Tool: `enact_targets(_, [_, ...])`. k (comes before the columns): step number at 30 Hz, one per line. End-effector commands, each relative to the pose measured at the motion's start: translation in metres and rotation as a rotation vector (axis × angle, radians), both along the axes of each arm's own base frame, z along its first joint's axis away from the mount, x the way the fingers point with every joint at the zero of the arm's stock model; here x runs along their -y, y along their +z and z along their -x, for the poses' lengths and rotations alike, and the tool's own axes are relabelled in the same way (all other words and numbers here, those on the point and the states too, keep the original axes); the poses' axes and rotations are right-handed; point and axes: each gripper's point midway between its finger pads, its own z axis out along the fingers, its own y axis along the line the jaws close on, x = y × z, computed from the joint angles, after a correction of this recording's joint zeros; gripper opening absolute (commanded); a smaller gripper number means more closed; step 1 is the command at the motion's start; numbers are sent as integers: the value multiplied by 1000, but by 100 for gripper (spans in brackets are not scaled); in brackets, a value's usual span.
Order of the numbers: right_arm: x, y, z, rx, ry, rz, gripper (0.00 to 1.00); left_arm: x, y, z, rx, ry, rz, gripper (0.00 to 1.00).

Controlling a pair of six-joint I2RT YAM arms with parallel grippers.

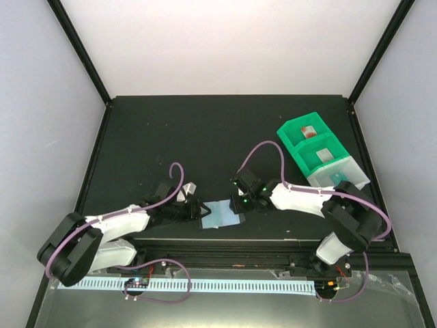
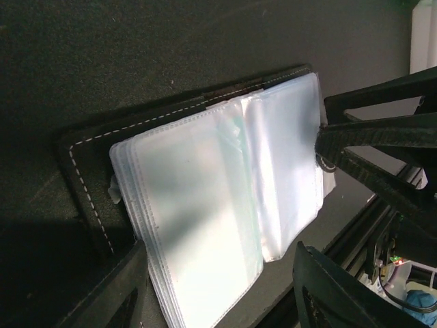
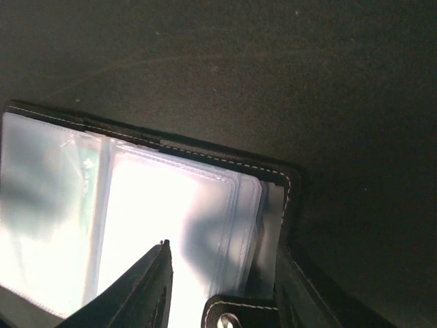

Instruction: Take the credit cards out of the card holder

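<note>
While the card holder (image 1: pixel 222 213) lies spread open on the bench (image 1: pixel 171 137) near its front edge, left gripper (image 1: pixel 199 212) and right gripper (image 1: pixel 240 203) each straddle one end, jaws parted, neither visibly clamping it

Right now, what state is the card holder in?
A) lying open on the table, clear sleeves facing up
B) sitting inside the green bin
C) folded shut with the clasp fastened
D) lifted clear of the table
A: the card holder lies spread open on the black table, with its clear sleeves facing up.
</note>
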Motion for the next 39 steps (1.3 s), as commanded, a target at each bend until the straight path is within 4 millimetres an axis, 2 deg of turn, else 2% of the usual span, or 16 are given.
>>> enact_targets(1, [3,-8,-3,23,-7,66,42,3,3,-7,25,2,16,59])
enact_targets(5, [6,-11,-3,38,-13,118,35,3,3,-10,33,3,10,56])
enact_targets(10, [11,-15,-5,53,-32,159,17,5,2,-13,38,5,16,51])
enact_targets(15, [11,-19,-4,53,-53,158,9,6,6,-15,43,7,16,49])
enact_targets(20, [10,-14,-1,53,-85,112,9,3,18,-14,61,20,20,50])
enact_targets(26, [10,-12,2,45,-119,63,9,9,36,-9,59,17,107,54])
enact_targets(30, [10,-8,2,45,-127,51,13,5,31,-11,61,36,79,55])
enact_targets(33, [11,6,1,69,-120,37,19,2,22,-11,49,42,54,56])
enact_targets(36, [3,22,3,76,-92,-12,26,5,20,-9,40,35,75,56])
enact_targets(39, [-9,32,6,73,-57,-59,28,6,17,-10,37,40,86,56])
